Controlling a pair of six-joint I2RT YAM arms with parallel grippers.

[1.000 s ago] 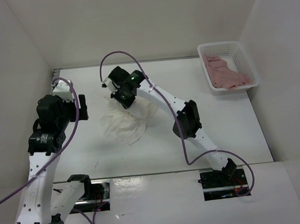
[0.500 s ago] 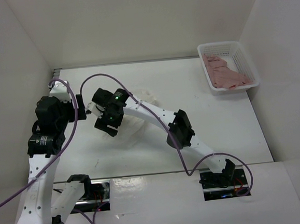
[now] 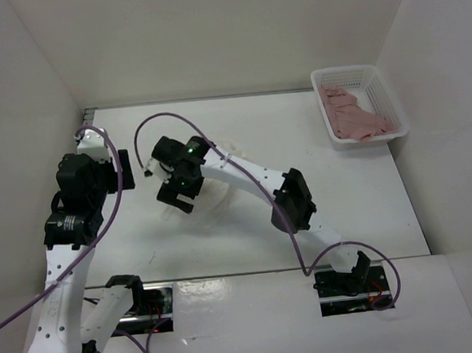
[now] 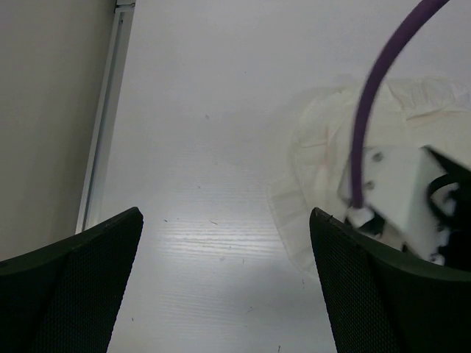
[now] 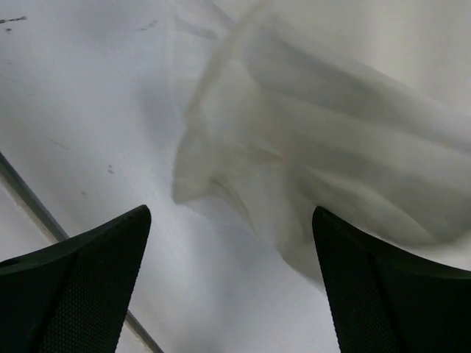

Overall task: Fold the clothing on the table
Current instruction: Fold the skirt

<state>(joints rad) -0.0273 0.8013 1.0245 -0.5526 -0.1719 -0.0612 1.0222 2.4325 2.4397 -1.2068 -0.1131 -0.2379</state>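
One white crinkled thin-fabric garment [image 5: 309,147], one pink garment [image 3: 361,118], one white lattice plastic basket [image 3: 342,70], one flat white worktop [image 3: 360,199], two white-and-black robot arms, left [image 3: 62,255], right [image 3: 248,174], two purple cables [image 3: 120,194] [image 4: 366,110]

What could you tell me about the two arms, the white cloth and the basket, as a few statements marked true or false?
1. The right gripper is open above the white clothing. True.
2. The left gripper is clamped on the white clothing. False: it is open over bare table, with the white clothing off to one side.
3. A pink garment lies in the basket. True.
4. The white clothing lies in the basket. False: it lies on the table, under the right gripper.
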